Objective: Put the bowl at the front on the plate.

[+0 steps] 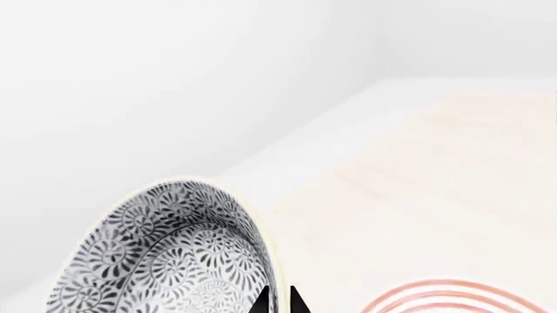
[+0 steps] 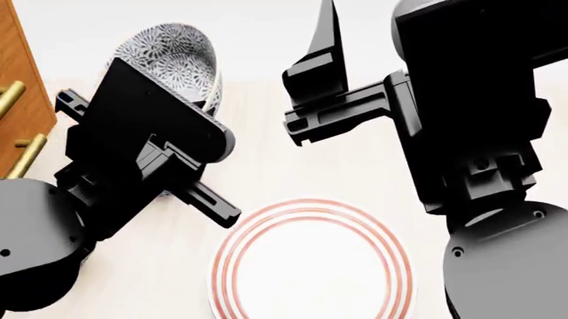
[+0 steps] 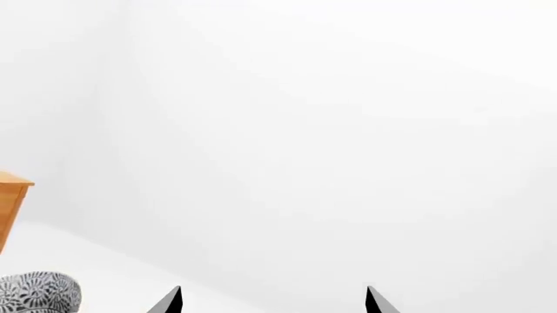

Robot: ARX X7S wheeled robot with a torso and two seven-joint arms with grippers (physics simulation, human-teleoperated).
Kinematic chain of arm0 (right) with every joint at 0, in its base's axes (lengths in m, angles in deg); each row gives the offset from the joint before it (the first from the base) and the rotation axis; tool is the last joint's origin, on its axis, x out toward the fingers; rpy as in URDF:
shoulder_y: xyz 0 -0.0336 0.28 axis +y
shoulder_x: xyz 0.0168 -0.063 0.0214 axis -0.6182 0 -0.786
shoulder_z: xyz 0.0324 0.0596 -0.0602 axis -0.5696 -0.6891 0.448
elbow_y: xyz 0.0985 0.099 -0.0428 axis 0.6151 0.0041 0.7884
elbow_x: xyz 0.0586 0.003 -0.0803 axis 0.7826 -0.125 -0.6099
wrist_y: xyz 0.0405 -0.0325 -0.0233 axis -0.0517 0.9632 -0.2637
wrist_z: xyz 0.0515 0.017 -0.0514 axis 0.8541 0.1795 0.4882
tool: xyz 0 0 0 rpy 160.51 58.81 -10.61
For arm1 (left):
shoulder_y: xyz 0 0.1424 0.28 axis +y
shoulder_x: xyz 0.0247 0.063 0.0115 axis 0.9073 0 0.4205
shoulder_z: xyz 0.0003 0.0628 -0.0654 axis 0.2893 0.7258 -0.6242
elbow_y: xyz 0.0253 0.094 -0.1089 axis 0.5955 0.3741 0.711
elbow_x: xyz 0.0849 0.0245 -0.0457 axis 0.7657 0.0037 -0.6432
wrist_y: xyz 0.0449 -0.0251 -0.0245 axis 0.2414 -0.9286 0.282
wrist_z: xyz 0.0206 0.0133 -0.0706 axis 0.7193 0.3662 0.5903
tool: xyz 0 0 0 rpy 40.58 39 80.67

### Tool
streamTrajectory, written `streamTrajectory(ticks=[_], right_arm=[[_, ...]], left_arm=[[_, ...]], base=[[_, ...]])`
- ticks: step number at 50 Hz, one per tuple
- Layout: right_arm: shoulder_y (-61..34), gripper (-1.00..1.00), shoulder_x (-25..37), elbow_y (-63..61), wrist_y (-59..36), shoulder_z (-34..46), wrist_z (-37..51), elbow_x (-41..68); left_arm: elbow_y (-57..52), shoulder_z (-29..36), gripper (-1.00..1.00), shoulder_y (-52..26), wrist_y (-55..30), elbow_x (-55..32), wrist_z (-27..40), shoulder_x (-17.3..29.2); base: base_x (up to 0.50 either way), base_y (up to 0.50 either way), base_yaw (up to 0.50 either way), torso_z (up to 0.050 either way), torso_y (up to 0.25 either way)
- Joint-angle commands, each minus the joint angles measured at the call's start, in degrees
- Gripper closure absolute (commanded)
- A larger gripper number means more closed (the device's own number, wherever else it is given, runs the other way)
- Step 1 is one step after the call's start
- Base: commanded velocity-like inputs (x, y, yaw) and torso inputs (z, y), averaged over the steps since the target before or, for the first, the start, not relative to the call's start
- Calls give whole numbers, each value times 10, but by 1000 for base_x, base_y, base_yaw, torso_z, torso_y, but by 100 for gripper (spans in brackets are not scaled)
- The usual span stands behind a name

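Bowl held aloft at the left, plate lying near

Left gripper [image 1: 278, 301] is seen closed on the rim of the bowl [image 2: 177, 60], which is tilted and raised above the pale table [image 2: 266, 166] at the far left, beside a wooden cabinet [image 2: 20, 100]. Nearer, at the centre, the plate [image 2: 312, 266] is laid flat. Right gripper [image 3: 273, 301] is held empty, its fingers spread wide apart

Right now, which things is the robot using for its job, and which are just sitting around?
For the job:
- the bowl, held tilted by the left pincer
- the plate, still bare

Just there:
- the wooden cabinet with brass handles
- the right pincer, open, holding nothing
- the table
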Motion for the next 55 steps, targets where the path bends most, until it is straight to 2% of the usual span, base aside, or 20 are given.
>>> streamTrajectory(ticks=[1,31,55], right_arm=[[-14,-100,1,1,6,5,-3,2],[-44,-100,1,6,10,10,-11,15],[-74,-100,1,16,21,18,-16,18]], left_arm=[[60,43,100,-32,28,61,-43,-22],[211,132,100,-54,93,142,-118,-90],[291,175,100,-40,130,162,-162,-140]], base=[[0,0,0,0,0],[0,0,0,0,1],[0,0,0,0,0]])
